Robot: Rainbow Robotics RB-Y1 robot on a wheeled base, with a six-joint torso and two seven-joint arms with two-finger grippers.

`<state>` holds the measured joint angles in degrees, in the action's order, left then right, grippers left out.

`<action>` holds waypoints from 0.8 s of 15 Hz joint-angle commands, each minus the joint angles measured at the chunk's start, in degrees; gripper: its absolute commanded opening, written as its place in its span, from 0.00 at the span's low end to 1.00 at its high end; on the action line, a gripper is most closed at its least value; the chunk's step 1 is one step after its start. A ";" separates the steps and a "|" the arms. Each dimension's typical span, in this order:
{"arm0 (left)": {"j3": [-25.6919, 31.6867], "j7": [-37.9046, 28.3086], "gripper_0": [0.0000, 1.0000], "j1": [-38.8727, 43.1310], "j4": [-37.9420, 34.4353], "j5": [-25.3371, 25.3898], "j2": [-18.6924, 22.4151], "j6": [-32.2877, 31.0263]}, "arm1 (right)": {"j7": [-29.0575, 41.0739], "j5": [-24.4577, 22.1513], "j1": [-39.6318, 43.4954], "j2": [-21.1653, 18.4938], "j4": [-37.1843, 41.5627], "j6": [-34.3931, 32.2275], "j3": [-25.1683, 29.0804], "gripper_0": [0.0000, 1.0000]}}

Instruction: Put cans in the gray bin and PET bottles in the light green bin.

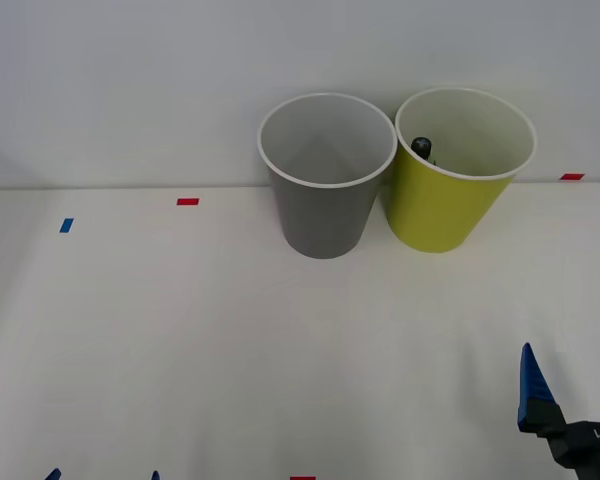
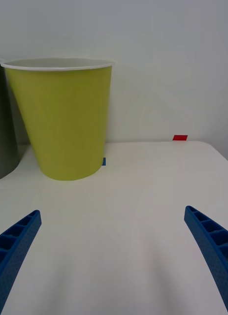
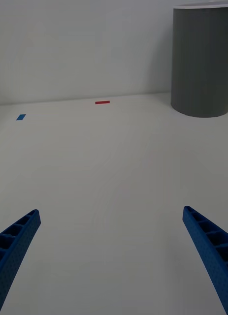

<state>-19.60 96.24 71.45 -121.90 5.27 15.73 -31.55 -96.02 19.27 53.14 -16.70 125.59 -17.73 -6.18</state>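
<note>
I saw the PET bottle (image 1: 423,150) lying inside the light green bin (image 1: 450,205); light, slick, best gripped mid-body. Right tool (image 2: 114,256) and left tool (image 3: 111,256) hung released, empty.

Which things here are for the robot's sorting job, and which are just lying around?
For the job:
- gray bin
- light green bin
- PET bottle, its dark cap peeking out inside the light green bin
- right gripper, open, well above the table
- left gripper, open, near the table's front edge

Just lying about:
- red tape marks
- blue tape mark
</note>
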 commanded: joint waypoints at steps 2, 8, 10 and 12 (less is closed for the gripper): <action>0.00 0.00 1.00 0.00 0.00 0.00 0.00 0.00 | -0.39 -0.29 5.30 -1.14 -2.20 -6.18 -4.19 1.00; 0.00 0.00 1.00 0.00 0.00 0.00 0.00 0.00 | 0.84 -3.89 10.84 -0.79 -3.25 -10.66 -4.80 1.00; 0.00 0.00 1.00 0.00 0.00 0.00 0.00 0.00 | 1.71 -4.95 11.19 -0.96 -6.59 -14.88 -4.89 1.00; 0.00 0.00 1.00 0.00 0.00 0.00 0.00 0.00 | 3.47 -4.95 12.60 -1.84 -6.68 -15.49 -5.42 1.00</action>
<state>-19.60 96.24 71.45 -121.90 5.27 15.73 -31.55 -93.76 14.40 64.91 -18.14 119.01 -32.74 -11.36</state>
